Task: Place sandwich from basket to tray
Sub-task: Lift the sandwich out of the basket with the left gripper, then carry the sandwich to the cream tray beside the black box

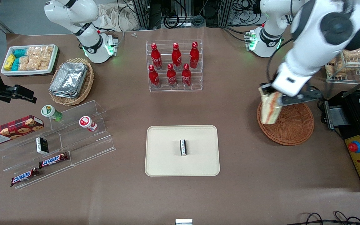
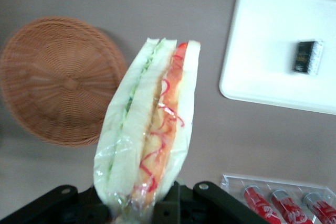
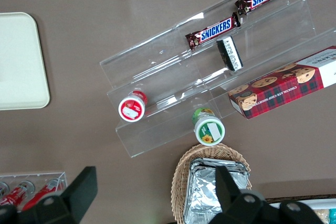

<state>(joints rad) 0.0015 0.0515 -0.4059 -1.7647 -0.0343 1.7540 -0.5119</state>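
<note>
In the front view, the claw (image 1: 269, 93) is seen above the edge of the basket (image 1: 289, 126) that faces the middle of the worktop (image 1: 236, 187). The sandwich (image 1: 270, 107) is pinched by the claw at its upper end and hangs down from it, lifted up out of the basket. Most of the basket is bare. The tray (image 1: 167, 156) lies on the worktop, well apart from the basket, toward the parked arm's end. A small dark packet (image 1: 183, 147) is seen lying in the middle of the tray. A clear rack of red bottles (image 1: 174, 65) is seen farther from the camera than the tray.

In the left wrist view, the sandwich (image 2: 149, 129) is shown close up, held in the claw (image 2: 142, 205) by one end. Red, orange and green layers are seen between the pale bread slices. The basket (image 2: 52, 80) is seen below it on the worktop, with nothing in it. The tray (image 2: 262, 51) is seen too, with the dark packet (image 2: 308, 56) on it.

In the right wrist view, only one end of the tray (image 3: 21, 61) is seen.
</note>
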